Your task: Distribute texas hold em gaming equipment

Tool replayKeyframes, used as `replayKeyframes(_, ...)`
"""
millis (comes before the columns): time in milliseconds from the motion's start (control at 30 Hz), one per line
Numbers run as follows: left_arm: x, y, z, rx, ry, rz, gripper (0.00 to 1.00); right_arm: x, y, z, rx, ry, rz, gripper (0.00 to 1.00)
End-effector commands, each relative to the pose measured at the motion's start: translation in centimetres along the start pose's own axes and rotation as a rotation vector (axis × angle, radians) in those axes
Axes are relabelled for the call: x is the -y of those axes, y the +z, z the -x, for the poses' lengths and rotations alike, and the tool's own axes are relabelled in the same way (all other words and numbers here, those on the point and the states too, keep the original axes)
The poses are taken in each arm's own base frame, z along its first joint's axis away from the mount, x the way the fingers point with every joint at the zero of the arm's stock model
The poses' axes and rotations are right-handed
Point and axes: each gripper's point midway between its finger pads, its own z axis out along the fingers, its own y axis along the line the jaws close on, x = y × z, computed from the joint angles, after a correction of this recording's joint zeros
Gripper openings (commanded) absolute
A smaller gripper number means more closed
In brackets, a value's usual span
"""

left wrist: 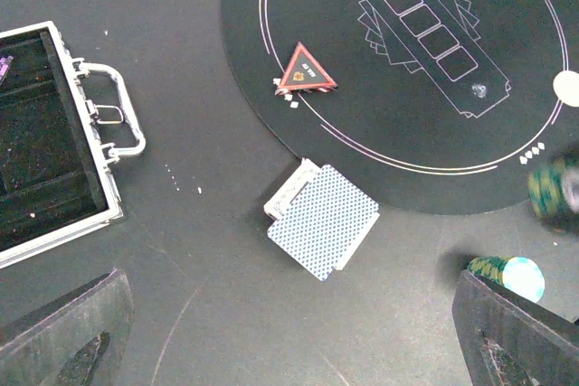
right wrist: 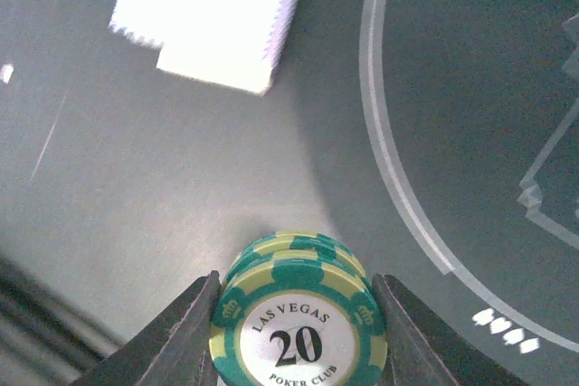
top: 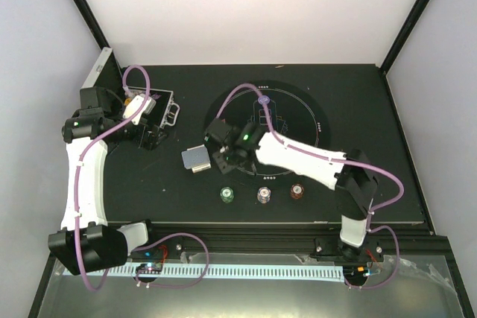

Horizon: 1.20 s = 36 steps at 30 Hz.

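The right end effector [right wrist: 295,285] is closed on a short pile of green chips [right wrist: 297,336], 1 finger on each side of the rims, probably so the pile travels as 1 unit. It hangs low over the counter [right wrist: 136,205], just outside the mat [right wrist: 470,88] and near the cards [right wrist: 213,15]. A green stack [top: 226,194], a white stack [top: 264,194] and a red-brown stack [top: 297,192] stand in a row nearer the arms, likely dealt-out shares. The left end effector [left wrist: 289,341] is spread wide and empty by the case [left wrist: 109,178], seemingly idle. The triangle marker [left wrist: 305,71] lies at the mat's edge.
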Motion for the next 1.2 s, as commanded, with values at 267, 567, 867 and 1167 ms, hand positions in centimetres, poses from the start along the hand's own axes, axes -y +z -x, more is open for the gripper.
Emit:
replayKeyframes(267,0.4,-0.7,0.5,0.022,-0.020,-0.028,0.99,11.1,7.5,9.0,0.011,0.112,-0.114,0.30)
replayKeyframes(567,0.4,-1.0,0.8,0.025,-0.013,-0.026,0.99,12.7,14.4,9.7,-0.062,0.140,-0.103,0.29)
replayKeyframes(867,0.6,-1.3,0.7,0.029,-0.001,-0.022,0.99,14.0,16.6,10.5,-0.061,0.158,-0.119,0.29)
replayKeyframes(1167,0.5,-1.3,0.6,0.025,0.004,-0.017,0.99,12.5,17.7,10.6,-0.083,0.143,-0.058,0.30)
